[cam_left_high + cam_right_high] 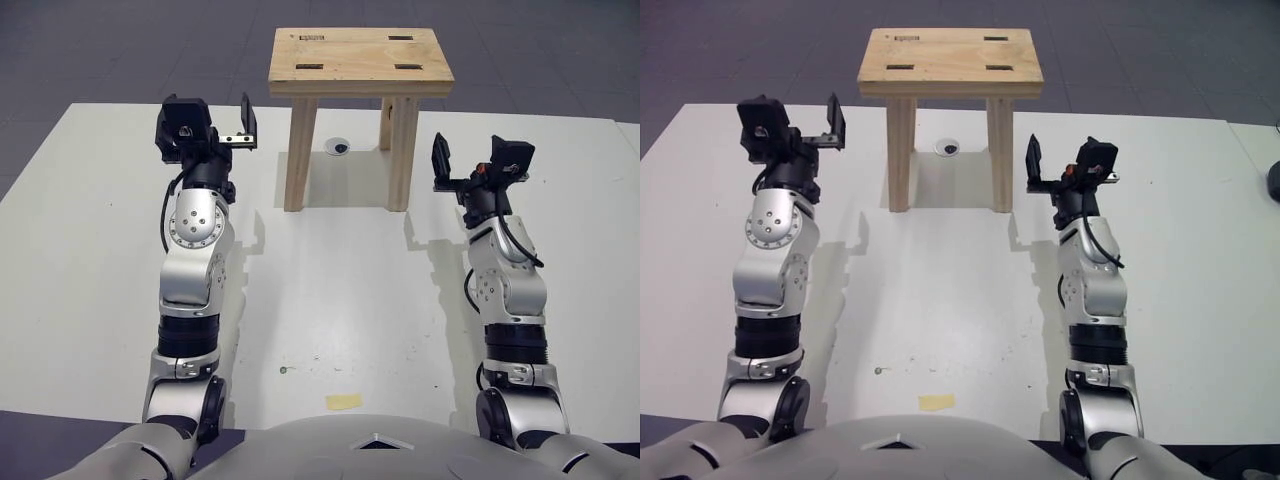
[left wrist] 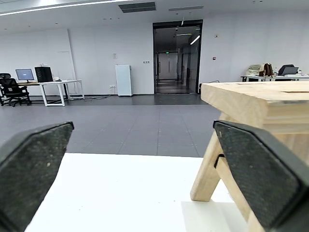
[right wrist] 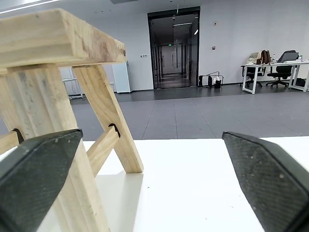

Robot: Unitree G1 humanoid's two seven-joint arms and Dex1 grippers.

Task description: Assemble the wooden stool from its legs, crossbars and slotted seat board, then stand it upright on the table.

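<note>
Both claws are spread wide and hold nothing; the left claw (image 1: 215, 128) sits at about 10 o'clock from the middle of the white table (image 1: 330, 300), and the right claw (image 1: 475, 170) at about 2 o'clock, somewhat nearer the robot than the left; each points toward 12 o'clock, away from the robot.

Between them, at 12 o'clock on the table, the wooden stool (image 1: 360, 62) stands upright and put together; its seat board is level on top, with four dark slots (image 1: 310, 68) cut near the corners; the left front leg (image 1: 298, 155) and the right front leg (image 1: 402, 150) rest on the table top; a crossbar (image 3: 104, 145) joins two legs low down on the right side.

The left claw is at 9 o'clock from the left front leg, near it but apart; the right claw is at 4 o'clock from the right front leg, also apart; the dark pads (image 2: 34, 179) of the left claw are to the left of the stool's edge without touching it.

Under the stool, a small round dark fitting (image 1: 339, 147) is set in the table; a scrap of yellow tape (image 1: 344, 401) lies at 6 o'clock, close to the near edge.
</note>
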